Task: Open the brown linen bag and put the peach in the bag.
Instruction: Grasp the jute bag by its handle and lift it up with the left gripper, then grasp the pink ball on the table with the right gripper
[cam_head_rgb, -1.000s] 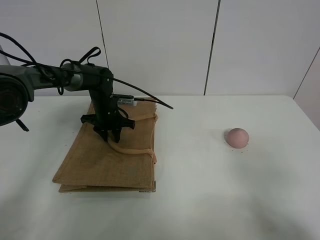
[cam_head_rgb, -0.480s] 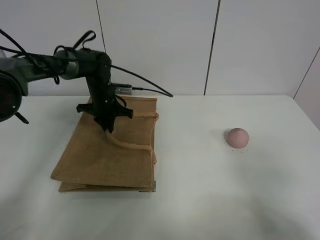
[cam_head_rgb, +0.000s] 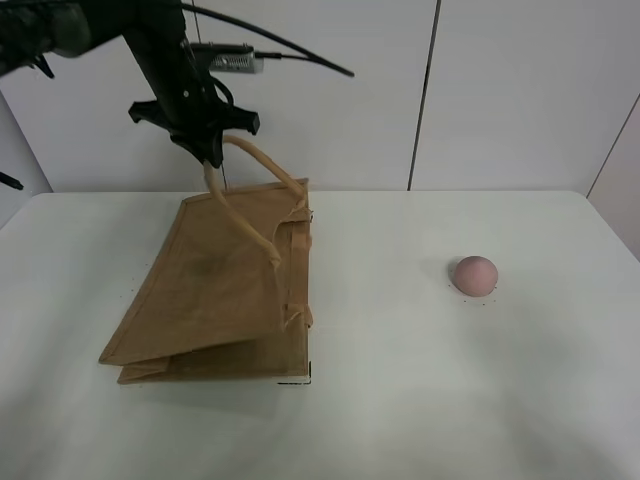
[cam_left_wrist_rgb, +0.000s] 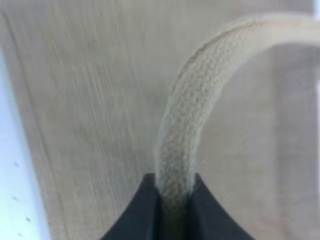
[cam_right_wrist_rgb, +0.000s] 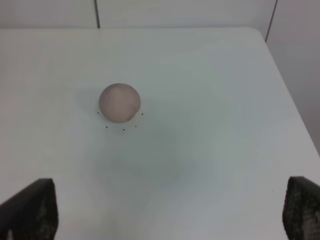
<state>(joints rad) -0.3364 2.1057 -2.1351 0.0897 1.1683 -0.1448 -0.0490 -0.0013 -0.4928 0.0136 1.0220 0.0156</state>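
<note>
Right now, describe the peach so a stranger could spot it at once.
On the white table, seen from the high camera, look right of the brown linen bag, well apart from it. The peach lies alone there: small, round and dusty pink, unlike the large tan bag.

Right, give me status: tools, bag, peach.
Left tool shut on handle, brown linen bag part-raised. Right tool open, peach on table. Nothing between bag and peach.
</note>
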